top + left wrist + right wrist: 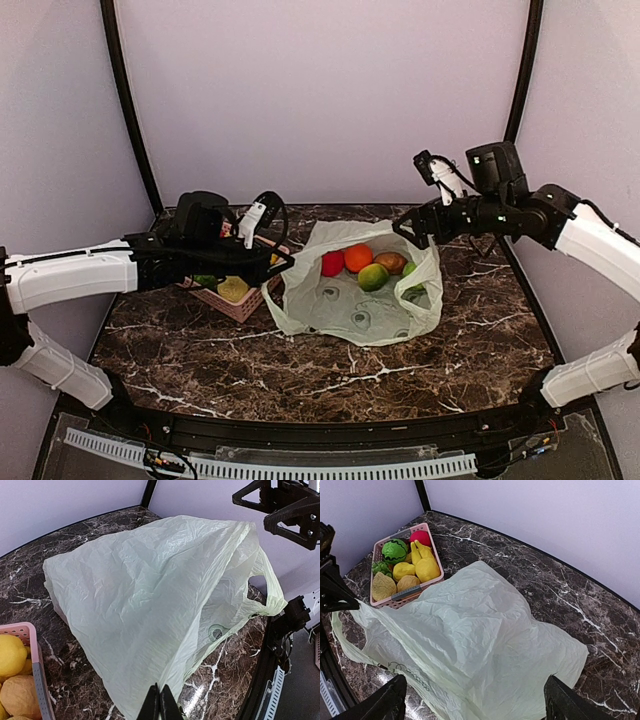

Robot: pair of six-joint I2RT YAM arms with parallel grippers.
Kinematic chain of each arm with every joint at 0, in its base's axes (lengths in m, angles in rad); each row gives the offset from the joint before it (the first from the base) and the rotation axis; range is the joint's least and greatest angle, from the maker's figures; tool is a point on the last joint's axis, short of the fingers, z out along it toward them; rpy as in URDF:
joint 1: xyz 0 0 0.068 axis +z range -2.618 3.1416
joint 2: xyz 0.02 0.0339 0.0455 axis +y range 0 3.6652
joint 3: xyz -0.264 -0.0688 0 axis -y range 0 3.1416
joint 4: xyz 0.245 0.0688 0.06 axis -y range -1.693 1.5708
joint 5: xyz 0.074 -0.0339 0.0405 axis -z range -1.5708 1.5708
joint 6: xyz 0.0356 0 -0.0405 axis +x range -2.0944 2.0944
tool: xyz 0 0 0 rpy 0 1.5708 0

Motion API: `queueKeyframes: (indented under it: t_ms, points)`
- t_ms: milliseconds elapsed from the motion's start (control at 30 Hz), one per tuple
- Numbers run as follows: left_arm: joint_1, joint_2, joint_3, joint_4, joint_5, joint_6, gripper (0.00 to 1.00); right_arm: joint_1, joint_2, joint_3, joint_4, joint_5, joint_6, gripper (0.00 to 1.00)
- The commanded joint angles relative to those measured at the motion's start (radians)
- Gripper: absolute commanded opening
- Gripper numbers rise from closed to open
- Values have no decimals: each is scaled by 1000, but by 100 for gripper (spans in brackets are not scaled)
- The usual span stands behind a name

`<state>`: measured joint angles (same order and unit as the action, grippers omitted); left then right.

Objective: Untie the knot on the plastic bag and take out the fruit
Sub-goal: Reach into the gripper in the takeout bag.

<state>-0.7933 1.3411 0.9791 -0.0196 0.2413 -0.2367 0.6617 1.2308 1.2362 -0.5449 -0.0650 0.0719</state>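
Plastic bag [350, 312]: propped open on counter [300, 365], mouth spread, knot apparently undone.
Left gripper [160, 705]: closed on bag's left edge, probably to hold it in place.
Fruit [358, 258]: inside bag, far end.
Right gripper [410, 226]: open, empty, above far rim.

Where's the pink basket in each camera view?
Top external: pink basket sits left of centre.
Left wrist: bottom-left corner, only partly in frame.
Right wrist: upper left, seen whole.
Shared landmark: the pale green plastic bag lying next to it.
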Motion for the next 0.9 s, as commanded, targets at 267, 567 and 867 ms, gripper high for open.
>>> queueKeyframes:
  t_ms: [267,567,867]
  points:
    - [-12,20,73,-21,-53,-104,1,246,-84,-13,93,33,47,91]
    - [-12,14,97,-62,-61,-99,1,453,108,-7,91,134,20,80]
    - [-12,10,131,-99,-63,-82,1,453,271,-60,88,219,35,66]
